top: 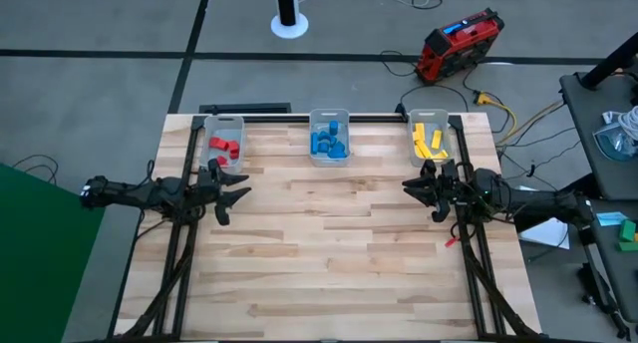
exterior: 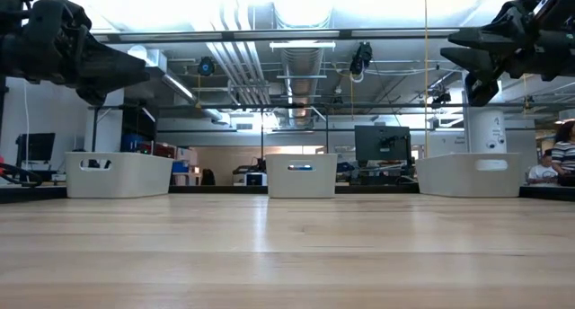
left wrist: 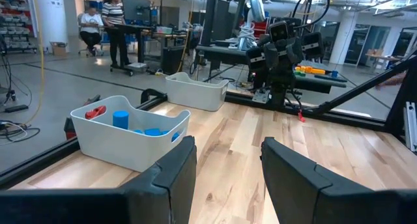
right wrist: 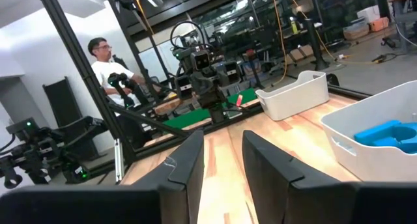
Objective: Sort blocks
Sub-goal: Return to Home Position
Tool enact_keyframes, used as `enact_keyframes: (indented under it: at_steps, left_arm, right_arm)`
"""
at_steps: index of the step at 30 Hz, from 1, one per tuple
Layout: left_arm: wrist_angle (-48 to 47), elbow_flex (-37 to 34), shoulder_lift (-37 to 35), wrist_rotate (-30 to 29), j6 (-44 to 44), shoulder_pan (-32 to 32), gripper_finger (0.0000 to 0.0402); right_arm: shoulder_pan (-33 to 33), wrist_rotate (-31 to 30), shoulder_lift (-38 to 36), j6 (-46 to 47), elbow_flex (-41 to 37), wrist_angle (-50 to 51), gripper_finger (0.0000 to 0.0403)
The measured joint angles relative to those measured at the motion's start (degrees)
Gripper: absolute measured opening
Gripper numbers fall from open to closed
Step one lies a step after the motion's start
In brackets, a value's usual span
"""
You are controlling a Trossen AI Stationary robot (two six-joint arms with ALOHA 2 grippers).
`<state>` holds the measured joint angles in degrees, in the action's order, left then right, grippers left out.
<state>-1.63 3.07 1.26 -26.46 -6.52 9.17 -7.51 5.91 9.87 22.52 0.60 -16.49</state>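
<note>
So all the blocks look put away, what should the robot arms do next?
Probably just park both arms. The red blocks, blue blocks and yellow blocks sit in separate bins, and the left gripper and right gripper are open, holding nothing, so no sorting seems left.

Left gripper (top: 237,195) and right gripper (top: 414,190) hover, fingers (left wrist: 171,178) parted.

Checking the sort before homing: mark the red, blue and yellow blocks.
red blocks (top: 219,143), high view, on one red piece.
blue blocks (top: 328,144), high view, centre of the pile.
yellow blocks (top: 430,148), high view, centre of the pile.
</note>
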Motion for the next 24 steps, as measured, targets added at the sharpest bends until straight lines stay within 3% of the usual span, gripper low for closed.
enact_keyframes:
  at_steps: [24]
  left_arm:
    - [-0.07,0.0,0.0,0.0,0.0,-0.02,0.0151]
  right_arm:
    - [0.0,0.0,0.0,0.0,0.0,0.0,0.0067]
